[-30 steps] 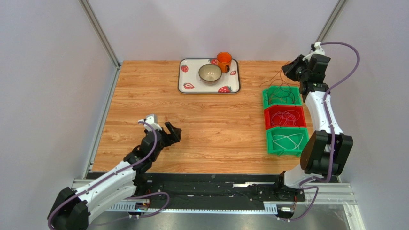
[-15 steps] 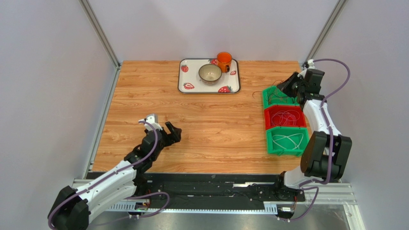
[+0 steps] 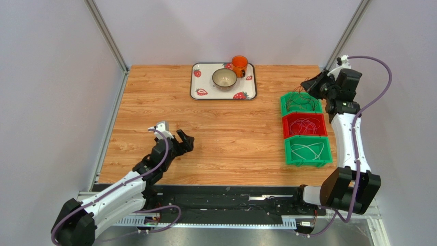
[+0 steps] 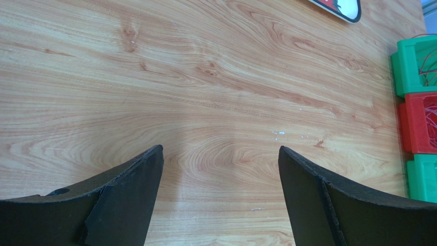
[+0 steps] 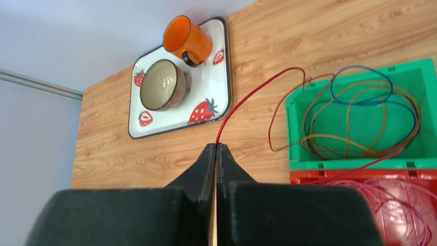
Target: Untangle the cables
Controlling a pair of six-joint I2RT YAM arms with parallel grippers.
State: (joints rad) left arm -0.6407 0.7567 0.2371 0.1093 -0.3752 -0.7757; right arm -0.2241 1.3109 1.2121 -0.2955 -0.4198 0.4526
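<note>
Cables (image 5: 333, 152): thin wiry loops; right hand (image 5: 216, 146) pinches red strand (image 5: 241, 104), left hand (image 4: 219, 149) spread.

You are looking at a wooden table (image 3: 154, 102) boxed in by pale walls (image 3: 51, 77).
Two metal posts (image 3: 106, 35) are rising at its far corners; even light is falling across the grain.

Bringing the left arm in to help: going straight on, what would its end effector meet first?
Probably the table wood: the open left end effector tilts down at it. The tray corner and the bins sit right of that line; depth is unclear.
</note>
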